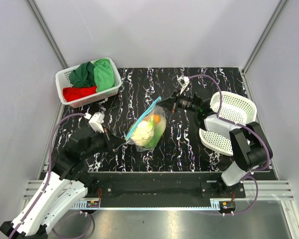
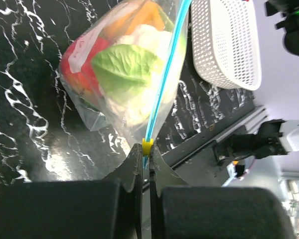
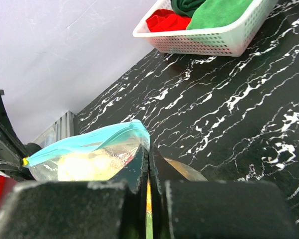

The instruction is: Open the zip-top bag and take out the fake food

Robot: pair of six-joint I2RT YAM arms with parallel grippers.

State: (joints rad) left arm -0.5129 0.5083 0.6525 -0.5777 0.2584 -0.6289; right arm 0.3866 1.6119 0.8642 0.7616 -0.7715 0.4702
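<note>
The clear zip-top bag (image 1: 146, 127) is held up between both grippers over the middle of the black marble table (image 1: 139, 87), its teal zip strip (image 1: 144, 117) along the upper left edge. The fake food (image 1: 149, 130) is inside it: a green leaf (image 2: 122, 67), a red piece (image 2: 75, 64), an orange piece (image 2: 142, 17) and a pale cabbage-like piece (image 2: 139, 40). My left gripper (image 2: 146, 155) is shut on the near end of the zip strip, just below its yellow slider (image 2: 147, 145). My right gripper (image 3: 149, 158) is shut on the bag's far corner (image 3: 134, 144).
A white basket (image 1: 65, 79) holding green and red cloths stands at the back left; it also shows in the right wrist view (image 3: 214, 40). One white mesh basket sits at the right partly under the right arm, also showing in the left wrist view (image 2: 224, 45).
</note>
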